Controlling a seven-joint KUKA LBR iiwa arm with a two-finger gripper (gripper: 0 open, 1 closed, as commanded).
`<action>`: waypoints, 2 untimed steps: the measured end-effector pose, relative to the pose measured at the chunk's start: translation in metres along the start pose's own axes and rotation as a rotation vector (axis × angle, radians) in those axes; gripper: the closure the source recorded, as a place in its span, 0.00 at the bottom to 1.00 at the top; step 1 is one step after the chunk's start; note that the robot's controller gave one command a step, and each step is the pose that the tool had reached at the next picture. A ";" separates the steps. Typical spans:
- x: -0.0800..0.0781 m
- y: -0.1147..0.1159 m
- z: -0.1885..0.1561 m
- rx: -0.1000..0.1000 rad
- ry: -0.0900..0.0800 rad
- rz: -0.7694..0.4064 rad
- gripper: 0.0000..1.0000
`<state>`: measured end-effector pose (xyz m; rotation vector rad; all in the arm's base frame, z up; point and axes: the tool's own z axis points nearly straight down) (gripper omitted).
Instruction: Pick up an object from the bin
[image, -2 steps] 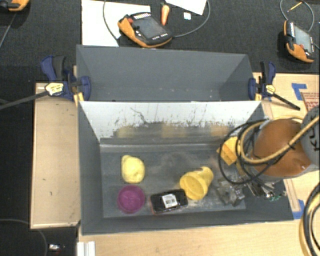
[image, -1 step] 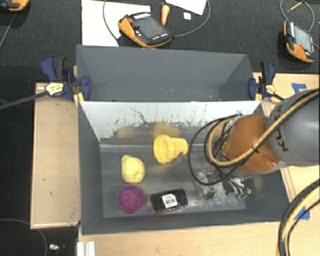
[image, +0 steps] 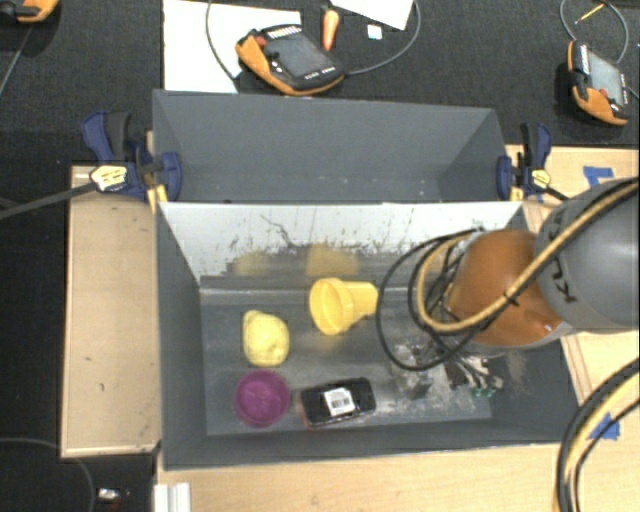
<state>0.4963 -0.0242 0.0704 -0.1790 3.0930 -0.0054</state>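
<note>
Closest to the gripper: a small flat black box with a white label, lying near the front of the grey metal bin, just left of the gripper. Probably light, hard and smooth. Best pinched across the short sides. Also inside, behind the box: a yellow plastic cup on its side; further left: a lumpy yellow ball, a round purple thing. Gripper open or clenched? Cannot tell.
</note>
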 end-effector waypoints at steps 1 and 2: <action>0.001 0.002 -0.003 0.000 0.000 -0.008 1.00; -0.023 -0.014 -0.032 0.001 -0.003 -0.562 1.00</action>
